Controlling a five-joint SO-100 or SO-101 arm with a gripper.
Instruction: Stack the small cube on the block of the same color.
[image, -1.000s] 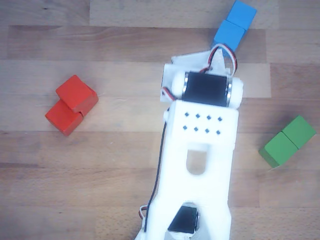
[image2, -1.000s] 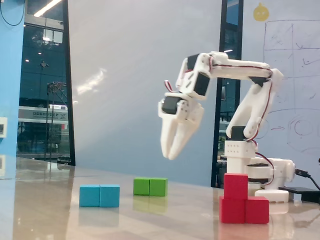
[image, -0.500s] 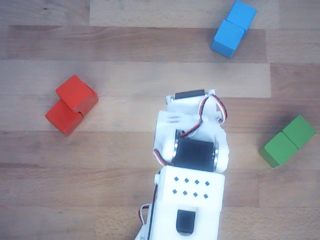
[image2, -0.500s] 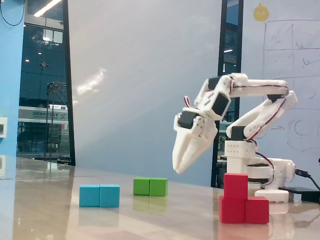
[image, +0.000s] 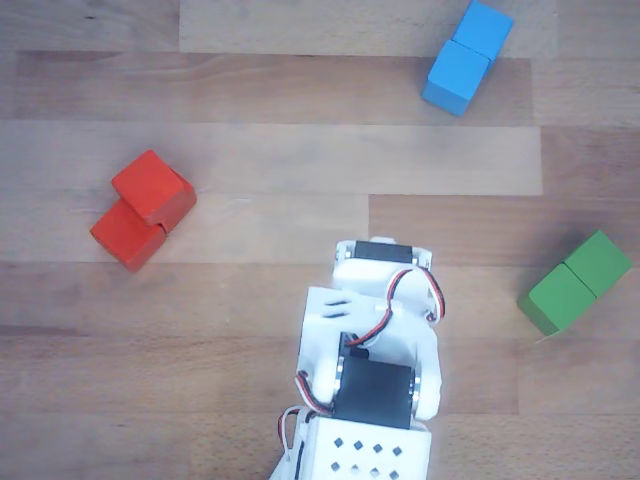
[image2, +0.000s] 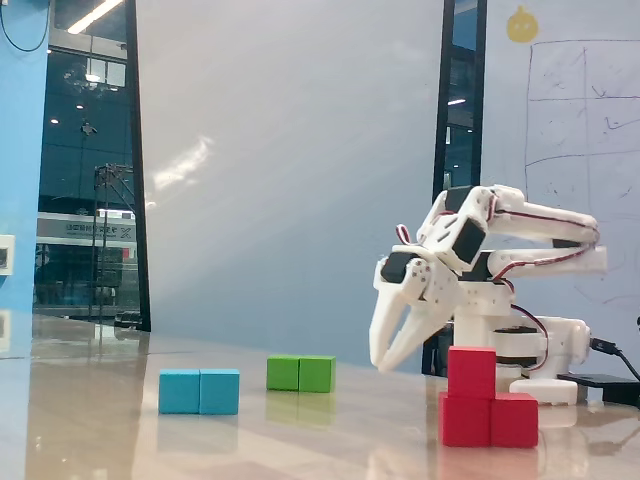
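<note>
Above the wooden table (image2: 120, 420), in the fixed view, the white arm (image2: 520, 235) folds low over its base, and the gripper (image2: 388, 360) hangs tilted down to the left with its 2 fingers closed together at the tips. It holds nothing and touches nothing; it sits up and to the left of the red stack, clear of it.

Taking that red stack as the landmark: the red double block (image2: 490, 420) lies on the table, and the small red cube (image2: 471, 371) rests on top of its left half (in the other view the cube (image: 153, 188) shows up and to the right of the exposed half of the block (image: 124, 235)). The green double block (image2: 300, 373) lies well to the left of the stack and farther back. The blue double block (image2: 199, 391) lies farther left still, nearer the camera.

From above, only the arm's motors and white shell show, cut off by the bottom edge, and the fingertips cannot be made out. The green block (image: 574, 283) lies to the arm's right there, the blue one (image: 467, 57) near the top edge.

Compared with 0.5 s ago, the arm has pulled back and dropped: the gripper is lower and closer to the base, and the upper link is flatter. All 3 blocks and the cube have stayed put.
</note>
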